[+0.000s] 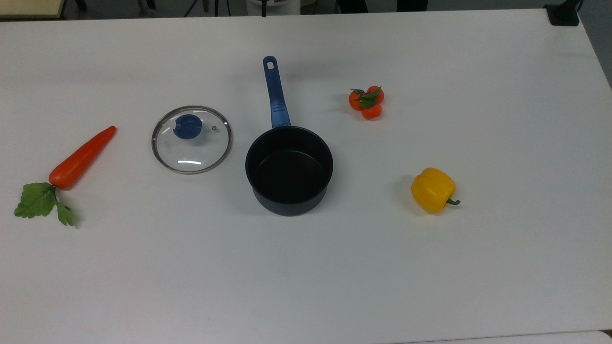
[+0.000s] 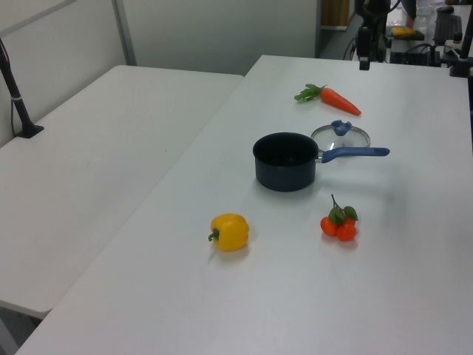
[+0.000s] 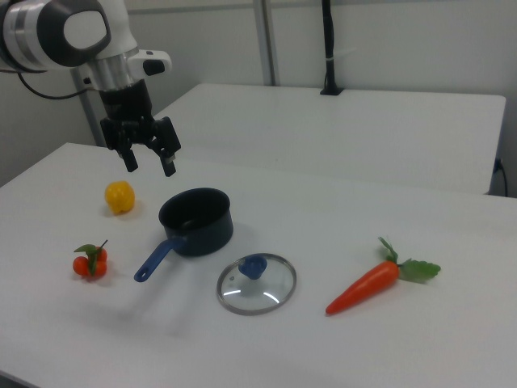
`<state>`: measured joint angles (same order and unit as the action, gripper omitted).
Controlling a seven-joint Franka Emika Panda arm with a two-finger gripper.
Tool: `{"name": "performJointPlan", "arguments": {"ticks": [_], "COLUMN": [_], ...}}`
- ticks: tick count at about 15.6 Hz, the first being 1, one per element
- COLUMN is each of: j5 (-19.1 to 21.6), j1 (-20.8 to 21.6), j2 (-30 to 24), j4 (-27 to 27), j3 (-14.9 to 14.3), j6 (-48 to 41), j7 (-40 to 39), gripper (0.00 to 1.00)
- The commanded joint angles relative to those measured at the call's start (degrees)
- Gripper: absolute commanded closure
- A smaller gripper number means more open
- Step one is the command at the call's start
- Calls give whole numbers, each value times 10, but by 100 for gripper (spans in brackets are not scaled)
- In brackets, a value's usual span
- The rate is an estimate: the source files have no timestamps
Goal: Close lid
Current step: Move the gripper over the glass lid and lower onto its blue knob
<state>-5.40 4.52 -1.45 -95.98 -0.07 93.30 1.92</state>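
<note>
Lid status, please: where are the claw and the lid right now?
Gripper open, empty, hanging above the table. Lid flat on the table, knob up, beside the open pot. Nothing lies between lid and pot.

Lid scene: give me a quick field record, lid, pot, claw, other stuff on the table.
lid: flat on the table, knob up, beside the pot, apart from it
pot: open, empty, upright, blue handle
claw: open, holding nothing, in the air above the table near the pot
carrot: past the lid, away from the pot
yellow pepper: on the pot's other side
tomatoes: near the handle
</note>
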Motion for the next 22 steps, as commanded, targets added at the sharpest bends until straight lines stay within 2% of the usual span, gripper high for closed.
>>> {"name": "performJointPlan", "arguments": {"ticks": [1,8,10,15,17,22], "j5": [0,0,0,0,0,0], "j1": [-9,-21,-33,-71,-82,-106], "j2": [-12,-13,-13,0,7,70], "j4": [-9,-12,-27,-59,-81,-98], "j3": [-4,-4,-4,-4,-4,-5], "j6": [-1,5,42,89,122,200], "j7": [4,-1,-12,-102,-114,-114], "gripper": [0,0,0,0,0,0]}}
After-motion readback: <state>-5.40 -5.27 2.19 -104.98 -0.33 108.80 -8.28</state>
